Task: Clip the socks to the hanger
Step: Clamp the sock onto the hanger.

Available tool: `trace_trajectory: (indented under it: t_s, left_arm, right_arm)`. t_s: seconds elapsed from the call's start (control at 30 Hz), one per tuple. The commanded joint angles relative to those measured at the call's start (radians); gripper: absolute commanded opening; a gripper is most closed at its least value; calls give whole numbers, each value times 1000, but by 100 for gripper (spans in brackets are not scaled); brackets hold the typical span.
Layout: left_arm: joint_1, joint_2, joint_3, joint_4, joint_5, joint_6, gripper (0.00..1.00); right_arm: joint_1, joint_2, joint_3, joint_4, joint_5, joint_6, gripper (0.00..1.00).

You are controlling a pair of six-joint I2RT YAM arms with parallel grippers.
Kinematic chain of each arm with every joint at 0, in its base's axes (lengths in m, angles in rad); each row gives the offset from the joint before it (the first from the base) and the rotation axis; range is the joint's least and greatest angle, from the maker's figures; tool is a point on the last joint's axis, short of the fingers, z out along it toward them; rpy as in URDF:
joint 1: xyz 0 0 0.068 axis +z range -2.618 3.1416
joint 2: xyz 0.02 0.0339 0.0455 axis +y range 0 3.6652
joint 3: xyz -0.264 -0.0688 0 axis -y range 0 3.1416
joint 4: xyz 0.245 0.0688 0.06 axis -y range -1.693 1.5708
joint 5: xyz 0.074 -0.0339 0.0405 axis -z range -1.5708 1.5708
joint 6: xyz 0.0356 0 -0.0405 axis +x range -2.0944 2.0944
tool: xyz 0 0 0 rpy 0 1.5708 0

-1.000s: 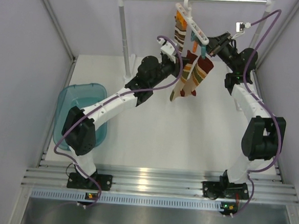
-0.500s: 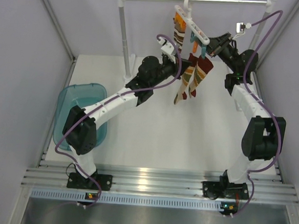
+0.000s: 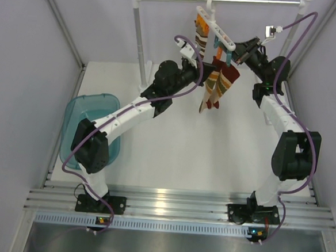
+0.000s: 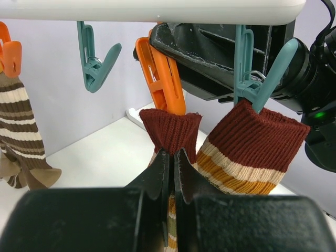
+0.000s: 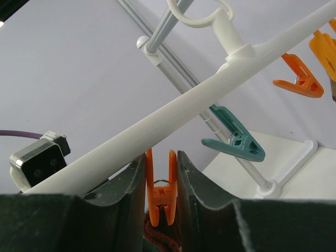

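Okay, left jaws pinch shut on the maroon cuff of the tan sock (image 4: 170,128); raise it into the orange clip (image 4: 160,73) just above, with right jaws closed narrowly around that clip's handles.

A teal basin (image 3: 82,109) sits left on the white table (image 3: 212,155), metal rail (image 3: 251,1) behind

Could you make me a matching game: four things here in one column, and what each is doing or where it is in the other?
1 left jaws
2 right jaws
3 spare teal clip
4 blue basin

A holds nothing
B shut on maroon sock cuff
C on the table
D squeezing an orange clip

Pairs: 1-B, 2-D, 3-A, 4-C
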Motion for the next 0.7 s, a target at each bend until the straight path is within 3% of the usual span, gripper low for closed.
trace_trajectory:
  t_s: [0.0, 0.67]
  left_arm:
    - [4, 7, 47, 72, 9, -9, 0]
    - [35, 13, 37, 40, 16, -53, 0]
  right_arm:
    - [-6, -34, -8, 28, -24, 3, 0]
    - [-12, -31, -11, 62, -28, 28, 0]
